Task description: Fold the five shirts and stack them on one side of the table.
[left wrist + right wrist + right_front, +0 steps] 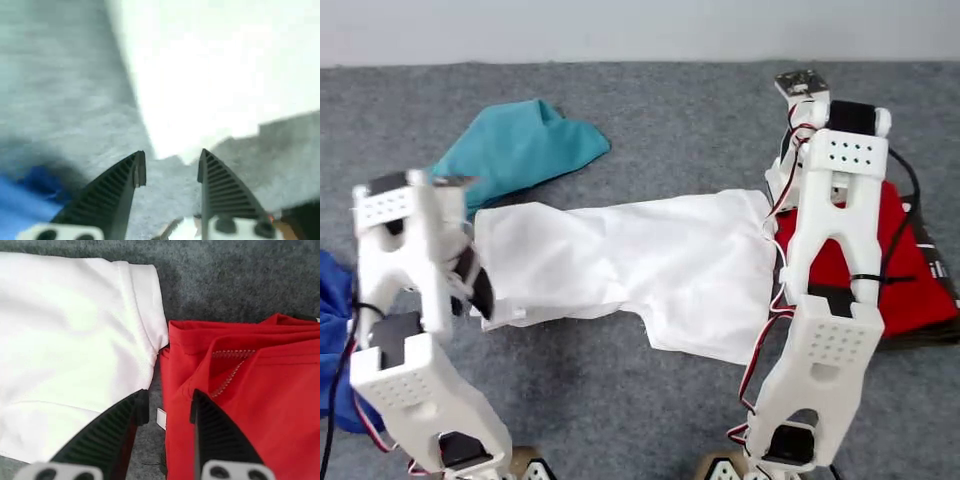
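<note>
Both grippers hang spread and hold nothing. The left gripper is over bare grey table at an edge of the white shirt. The right gripper is above the narrow gap between that shirt and the folded red shirt. A teal shirt lies farther back, and a blue shirt crowds the table's left edge.

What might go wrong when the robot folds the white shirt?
The right gripper hangs open just where the white shirt lies beside the red shirt, so it might pinch the red one too and mess it up. The left gripper is open at the white shirt's very edge, so it might close on the grey mat and miss the cloth.
</note>
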